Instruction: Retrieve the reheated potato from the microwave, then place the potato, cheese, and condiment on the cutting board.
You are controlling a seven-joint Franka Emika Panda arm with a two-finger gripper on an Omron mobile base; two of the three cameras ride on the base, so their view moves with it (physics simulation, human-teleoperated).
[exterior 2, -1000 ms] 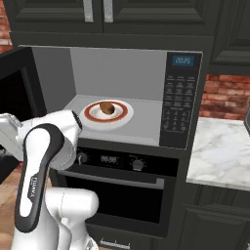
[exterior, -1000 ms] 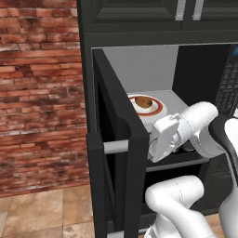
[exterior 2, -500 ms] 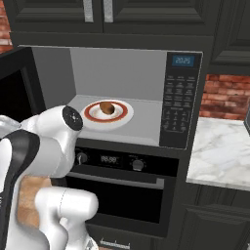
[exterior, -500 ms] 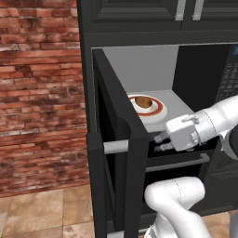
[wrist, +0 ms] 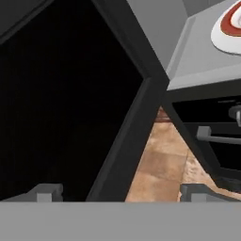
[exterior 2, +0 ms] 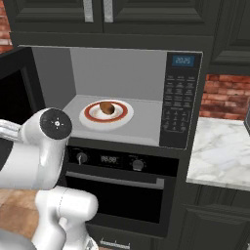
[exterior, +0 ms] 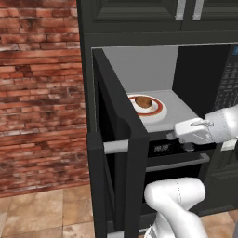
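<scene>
Black and built in, the microwave (exterior 2: 141, 97) stands with its door (exterior: 118, 153) swung wide to the left, above the oven (exterior 2: 122, 185). On its pale grey floor lies a white plate (exterior 2: 106, 113) with a red ring, and the potato (exterior 2: 107, 107) sits at the plate's middle. Just outside the microwave's front edge, the gripper (wrist: 120, 190) hangs with its fingertips (wrist: 47, 192) set wide apart, gripping nothing, well short of the potato.
</scene>
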